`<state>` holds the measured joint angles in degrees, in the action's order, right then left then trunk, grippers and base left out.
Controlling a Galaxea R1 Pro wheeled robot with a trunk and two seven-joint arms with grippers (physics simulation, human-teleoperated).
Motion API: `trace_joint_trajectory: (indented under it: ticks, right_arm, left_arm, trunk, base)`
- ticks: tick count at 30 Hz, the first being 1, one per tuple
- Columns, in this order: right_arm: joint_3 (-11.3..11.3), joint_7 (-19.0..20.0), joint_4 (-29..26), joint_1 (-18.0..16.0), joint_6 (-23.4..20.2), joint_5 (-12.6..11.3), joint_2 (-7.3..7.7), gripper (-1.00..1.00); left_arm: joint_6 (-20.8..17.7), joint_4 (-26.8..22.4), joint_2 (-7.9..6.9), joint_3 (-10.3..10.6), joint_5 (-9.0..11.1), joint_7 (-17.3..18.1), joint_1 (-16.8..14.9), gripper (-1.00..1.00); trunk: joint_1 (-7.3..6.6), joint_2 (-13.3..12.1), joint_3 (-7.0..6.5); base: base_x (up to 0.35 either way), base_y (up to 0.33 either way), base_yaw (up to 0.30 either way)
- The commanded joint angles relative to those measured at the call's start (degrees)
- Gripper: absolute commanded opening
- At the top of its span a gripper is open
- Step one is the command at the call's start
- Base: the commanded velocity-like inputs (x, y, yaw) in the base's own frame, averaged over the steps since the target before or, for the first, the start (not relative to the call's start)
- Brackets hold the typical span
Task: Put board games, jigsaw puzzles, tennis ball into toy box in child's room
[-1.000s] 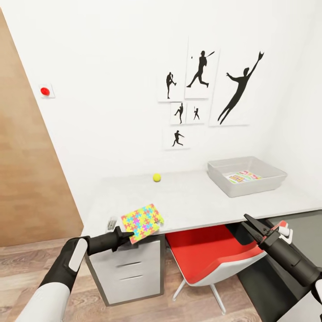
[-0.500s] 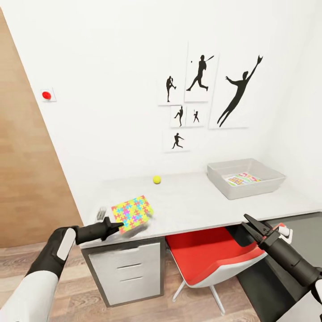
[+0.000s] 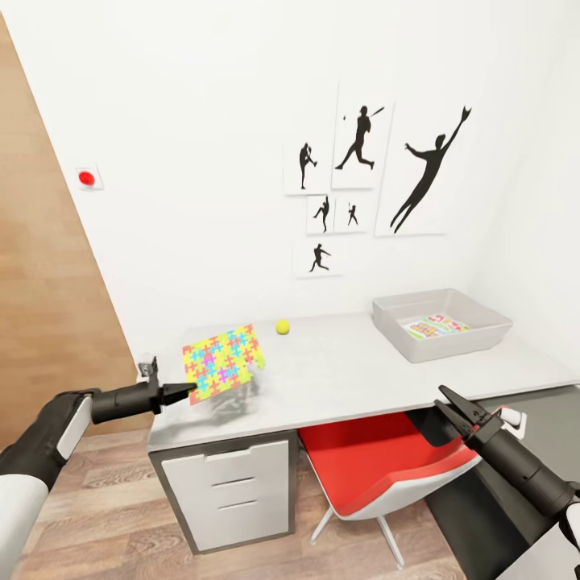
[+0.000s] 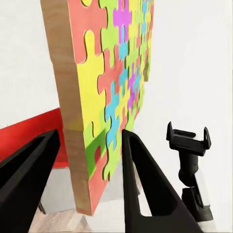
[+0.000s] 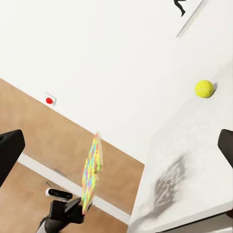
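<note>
My left gripper [image 3: 184, 393] pinches 1 bright jigsaw-patterned flat puzzle [image 3: 221, 363] by its edge — the light grey shallow toy box [image 3: 441, 324] lies far right.

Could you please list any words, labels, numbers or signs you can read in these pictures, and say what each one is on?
No legible text: there are none to quote.
Wall posters: black silhouettes of players, no words.
Flat printed item in the toy box: colourful print, too small and blurred to read.
Jigsaw puzzle held in the left gripper: coloured piece pattern, no lettering.
Red wall button: no marking visible.
</note>
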<state>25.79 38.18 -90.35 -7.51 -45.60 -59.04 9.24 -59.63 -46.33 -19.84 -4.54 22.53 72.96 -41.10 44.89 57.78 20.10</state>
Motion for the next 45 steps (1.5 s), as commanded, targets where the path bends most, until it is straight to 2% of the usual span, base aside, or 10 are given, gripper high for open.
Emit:
trace_joint_trajectory:
  ticks: [1, 4, 6, 9, 38, 45]
  right_arm:
    - [0.06, 0.06, 0.0, -0.05, -0.01, -0.11, -0.01, 1.0]
    - [-0.01, 0.12, 0.0, -0.05, 0.97, -0.17, 0.05, 1.0]
    - [-0.02, 0.13, 0.0, -0.05, 1.22, -0.14, 0.02, 1.0]
    - [-0.03, 0.13, 0.0, -0.05, 1.34, -0.12, 0.0, 1.0]
    - [-0.37, -0.09, 0.0, -0.05, 1.48, -0.11, -0.09, 1.0]
    - [-0.47, -0.03, 0.0, -0.05, 1.4, -0.11, -0.02, 1.0]
  left_arm:
    - [-0.37, 0.02, -0.16, 1.06, -0.23, 1.95, -0.1, -1.0]
    - [-0.37, 0.02, -0.36, 4.32, -1.33, 4.38, -0.34, -1.0]
    - [-0.37, 0.02, -0.37, 5.18, -2.56, 4.93, -0.42, -1.0]
    - [-0.37, 0.02, -0.41, 5.58, -3.28, 5.26, -0.46, -1.0]
    - [-0.37, 0.1, -0.29, 5.69, -3.63, 5.17, -0.83, -1.0]
    - [-0.37, 0.1, -0.27, 5.69, -3.63, 5.1, -0.83, -1.0]
  trunk:
    - [-0.22, -0.37, -0.12]
    - [-0.88, -1.58, -0.65]
    - [-1.32, -2.38, -1.01]
    - [-1.98, -3.58, -1.55]
    - [-8.35, -15.21, -6.77]
    - [-9.88, -18.02, -8.4]
  base:
    - [0.0, 0.0, 0.0]
    - [0.0, 0.0, 0.0]
    - [0.0, 0.0, 0.0]
    - [0.0, 0.0, 0.0]
    - [0.0, 0.0, -0.001]
    - [0.0, 0.0, -0.156]
